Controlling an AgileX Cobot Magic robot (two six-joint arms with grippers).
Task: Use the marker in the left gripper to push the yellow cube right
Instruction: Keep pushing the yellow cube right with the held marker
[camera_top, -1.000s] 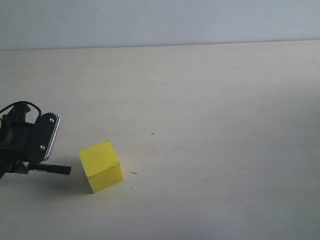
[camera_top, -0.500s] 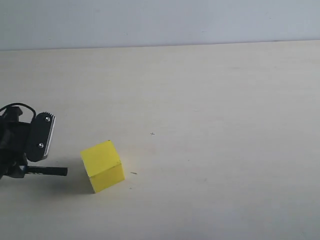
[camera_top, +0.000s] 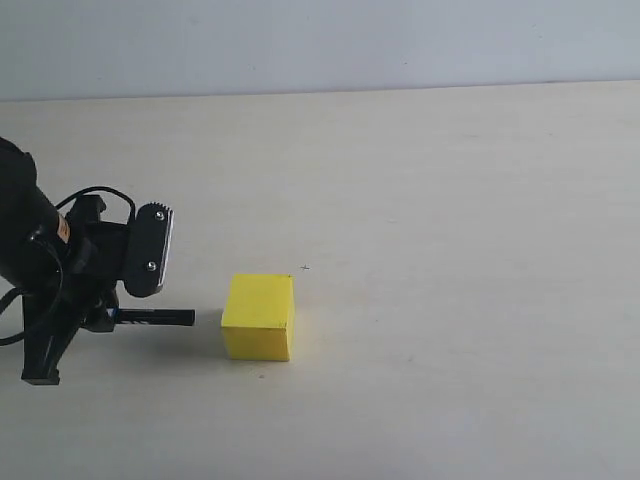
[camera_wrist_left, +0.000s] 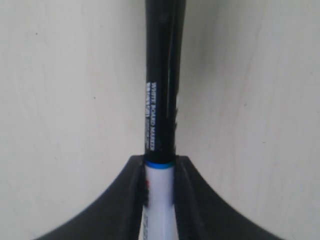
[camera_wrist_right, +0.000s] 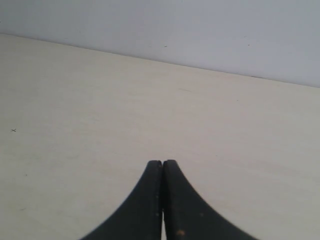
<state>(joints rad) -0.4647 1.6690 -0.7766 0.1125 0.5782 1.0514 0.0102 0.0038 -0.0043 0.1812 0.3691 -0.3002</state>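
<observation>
Left gripper (camera_wrist_left: 159, 166) pinches one marker (camera_top: 156, 317), tip seemingly just beside one yellow cube (camera_top: 258, 316).

The table (camera_top: 450, 200) is pale, matt and smooth, with a faint wood-like grain. Now the yellow cube (camera_top: 258, 315): plain matt faces, material I can't tell. On the marker (camera_wrist_left: 162, 75), a glossy black plastic cap catches a streak of light. The left claw (camera_wrist_left: 160, 164) and right claw (camera_wrist_right: 162, 167) are dull black plastic.
</observation>
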